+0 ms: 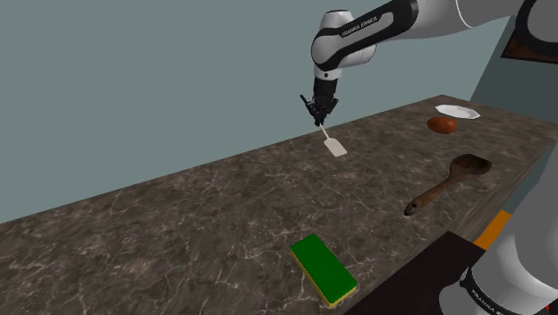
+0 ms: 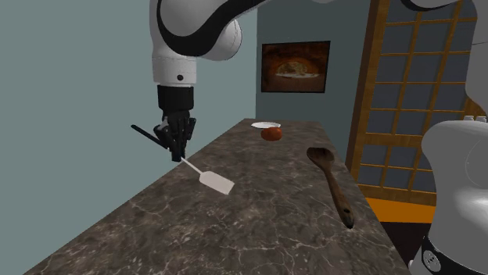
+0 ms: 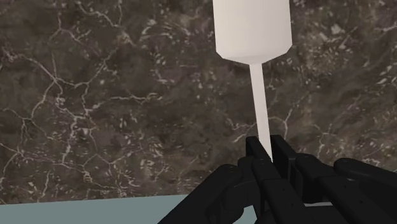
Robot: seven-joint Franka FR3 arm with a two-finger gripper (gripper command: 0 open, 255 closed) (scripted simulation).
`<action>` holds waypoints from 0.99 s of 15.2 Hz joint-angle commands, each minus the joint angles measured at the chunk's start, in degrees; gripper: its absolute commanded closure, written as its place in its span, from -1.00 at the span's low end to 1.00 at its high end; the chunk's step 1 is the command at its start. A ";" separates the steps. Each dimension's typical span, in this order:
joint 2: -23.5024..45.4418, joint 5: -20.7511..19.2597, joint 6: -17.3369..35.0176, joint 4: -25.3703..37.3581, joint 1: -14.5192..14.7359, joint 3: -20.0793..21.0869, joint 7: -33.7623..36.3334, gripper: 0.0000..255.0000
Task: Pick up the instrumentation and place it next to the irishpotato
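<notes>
Stone worktop (image 1: pixel 179 224), dark with white veins, crosses the shoulder view from lower left to upper right. Near the bottom edge, a little right of centre, lies a green rectangular sponge (image 1: pixel 324 269) with a yellow underside. Above it, in the upper middle of the frame, the black claw (image 1: pixel 318 113) hangs from the white arm, clamped on the thin handle of a white flat-bladed spatula (image 1: pixel 333 146). The handle slants down and to the right, with the blade lowest. The blade seems to hang just clear of the worktop, though this angle leaves that unsure. Further right, a brown wooden spoon (image 1: pixel 445 184) lies flat, its bowl toward the upper right. Above the spoon sits a reddish-brown round potato (image 1: pixel 442 124), just beside a white shallow dish (image 1: pixel 456 112). The spatula is well apart from the potato.

In the second exterior view the claw (image 2: pixel 177 148) is left of centre and the spatula (image 2: pixel 213 180) slopes to its lower right over the worktop (image 2: pixel 258 226). The potato (image 2: pixel 271 133) and dish (image 2: pixel 266 124) sit at the centre, under a framed picture (image 2: pixel 295 67). The spoon (image 2: pixel 332 185) lies to the right.

In the wrist view the claw (image 3: pixel 270 145) pinches the handle, and the spatula (image 3: pixel 252 28) blade lies beyond the fingertips, over the worktop (image 3: pixel 95 95).
</notes>
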 commanded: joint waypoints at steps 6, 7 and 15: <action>-1.12 -0.23 -4.52 3.38 0.04 -0.03 0.16 1.00; -2.16 -0.27 -4.20 2.04 -0.56 -0.51 -0.93 1.00; -8.84 -0.82 -2.63 -6.16 -5.42 -5.04 -10.21 1.00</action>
